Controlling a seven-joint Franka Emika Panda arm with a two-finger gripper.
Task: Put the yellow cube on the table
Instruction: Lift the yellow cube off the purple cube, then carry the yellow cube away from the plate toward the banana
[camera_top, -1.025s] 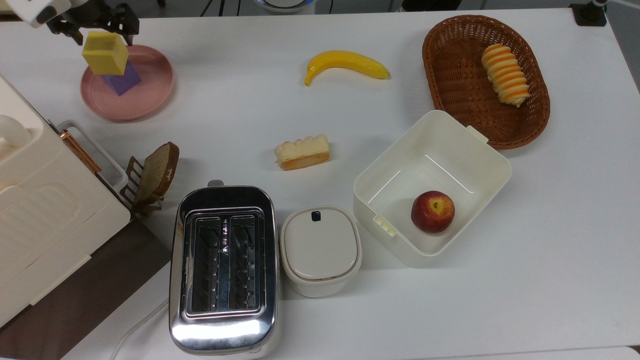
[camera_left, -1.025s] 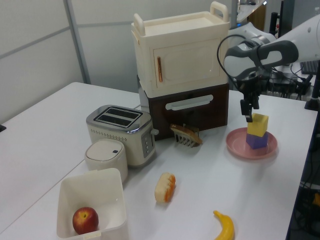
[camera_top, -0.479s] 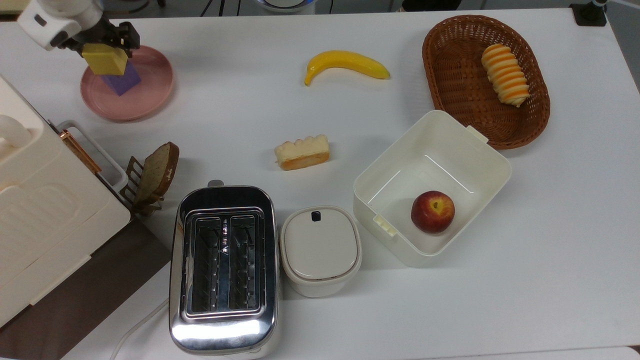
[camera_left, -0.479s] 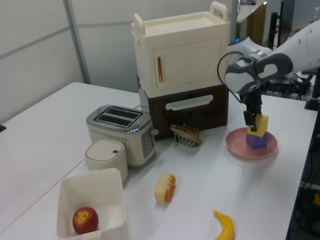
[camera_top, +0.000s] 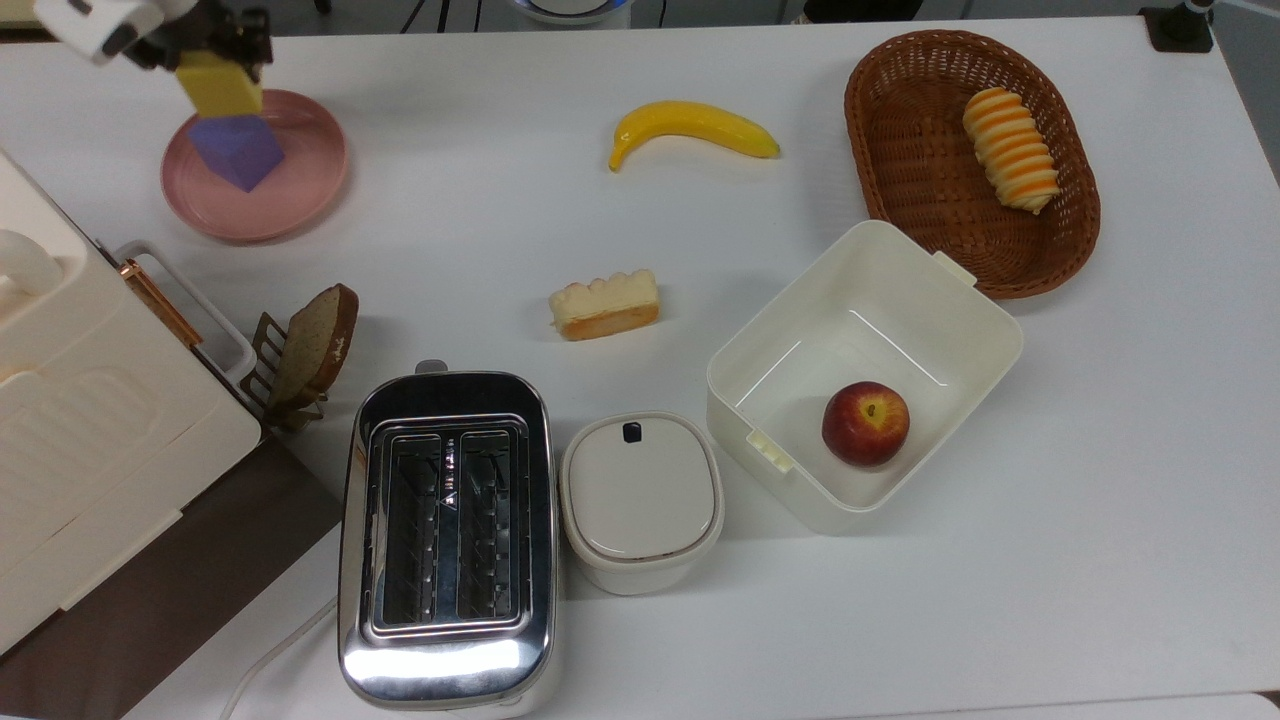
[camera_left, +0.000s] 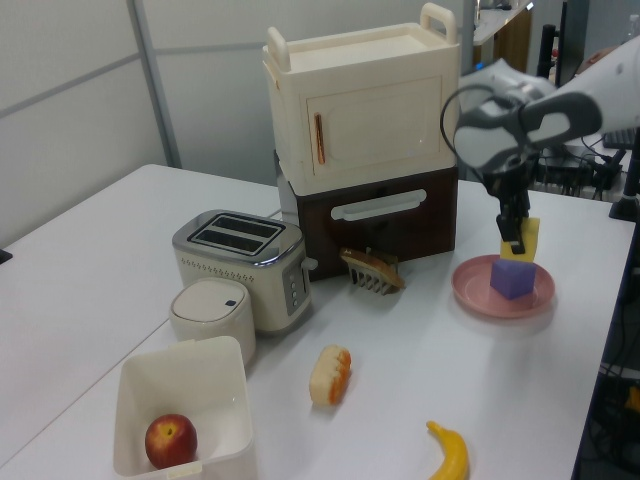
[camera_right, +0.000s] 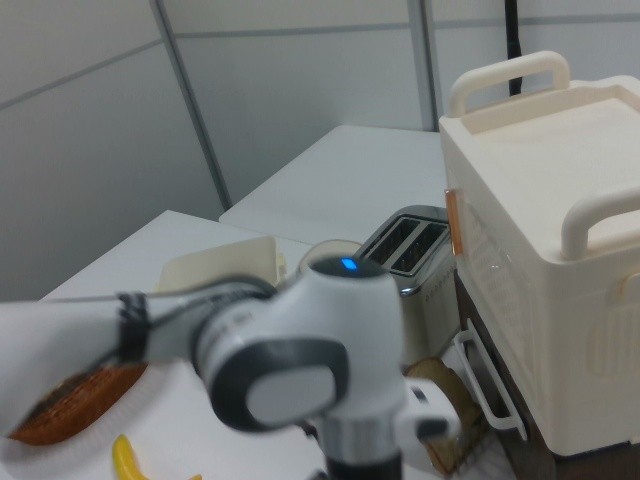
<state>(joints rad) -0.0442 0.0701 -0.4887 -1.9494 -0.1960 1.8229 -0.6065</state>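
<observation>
Pale grey wall panels (camera_left: 70, 90) with metal dividing strips (camera_right: 190, 120) stand behind a second white desk (camera_right: 350, 175).

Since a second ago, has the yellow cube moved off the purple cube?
Yes. The yellow cube, held in the gripper, has lifted clear of the purple cube, which sits on the pink plate in the left view.

The claw (camera_top: 222, 60) holds the cube (camera_top: 220, 88) above another cube (camera_top: 238, 150) lying on the plate (camera_top: 300, 195).
</observation>
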